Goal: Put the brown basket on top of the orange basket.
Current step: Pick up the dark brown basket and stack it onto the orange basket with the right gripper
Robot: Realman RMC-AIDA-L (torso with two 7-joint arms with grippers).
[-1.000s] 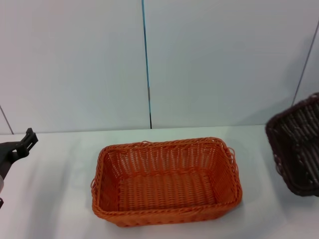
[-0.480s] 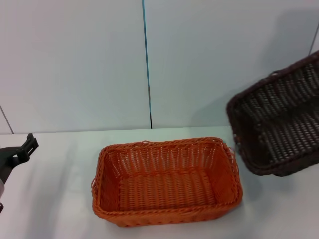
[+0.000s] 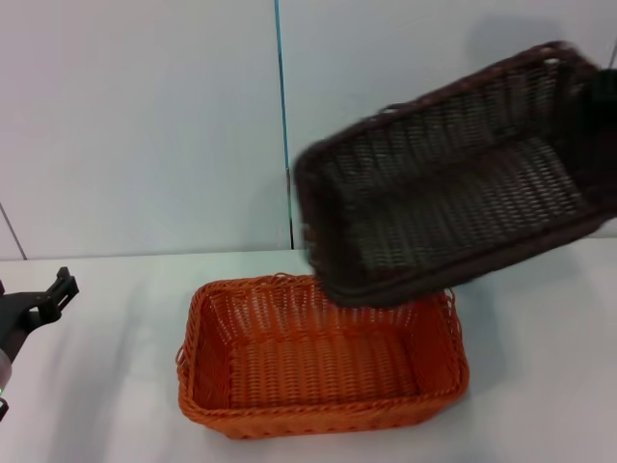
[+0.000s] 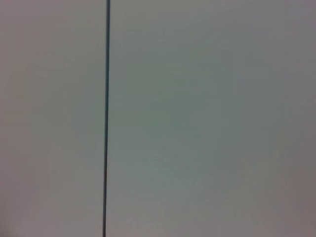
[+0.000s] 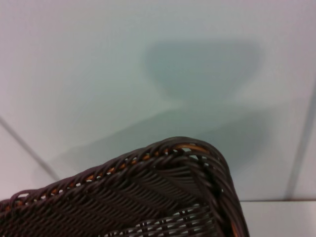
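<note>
1. Since a second ago we've swung the brown basket (image 3: pixel 453 183) in from the far right; it now hangs tilted in the air, its low left end over the back right corner of the orange basket (image 3: pixel 323 357) and not touching it.
2. Key relation: orange sits on the bench (image 3: pixel 106 386) below and left of the right jaws, long axes roughly parallel, so we reckon shift left, level out, lower.
3. Right jaws are at brown's far right end, and they're closed on it.
4. Left gripper (image 3: pixel 48 297) is parked far left; its jaws are open.
</note>
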